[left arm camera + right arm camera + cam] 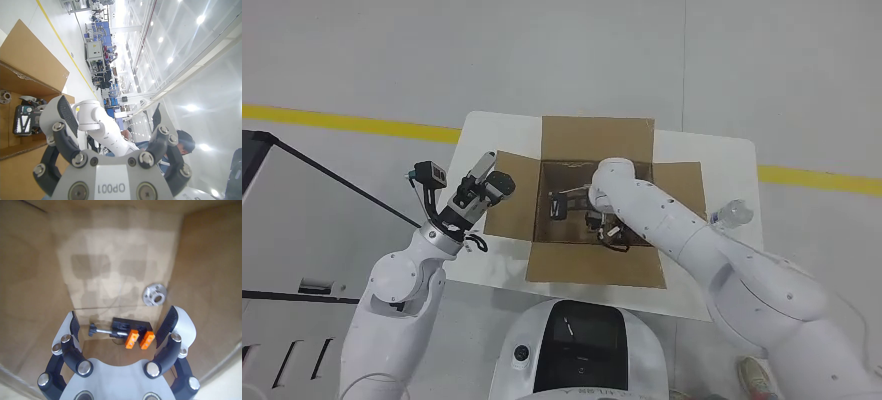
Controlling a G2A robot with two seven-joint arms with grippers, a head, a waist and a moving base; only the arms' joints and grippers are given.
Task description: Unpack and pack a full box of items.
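Deep inside the box (597,135), low over its floor, my right gripper (121,323) hangs with its fingers spread wide and nothing between the pads. The small black vise (132,325) with orange clamp blocks lies on the floor between and just beyond my fingertips, its screw handle pointing toward one finger. A metal flange (155,294) sits close to one wall, near the vise but apart from it. My worry is the grasp: if I close across the thin screw rod instead of the black body, the vise will likely pivot or slip out on the lift. A finger coming down on the handle could also shove the vise along the floor into the flange. The walls stand close around my wrist, so a crooked lift could rub the cardboard and drag the box across the table (722,150). My left gripper (110,109), fingers apart and empty, is above the box's left flap at the table's left edge, bracing nothing.
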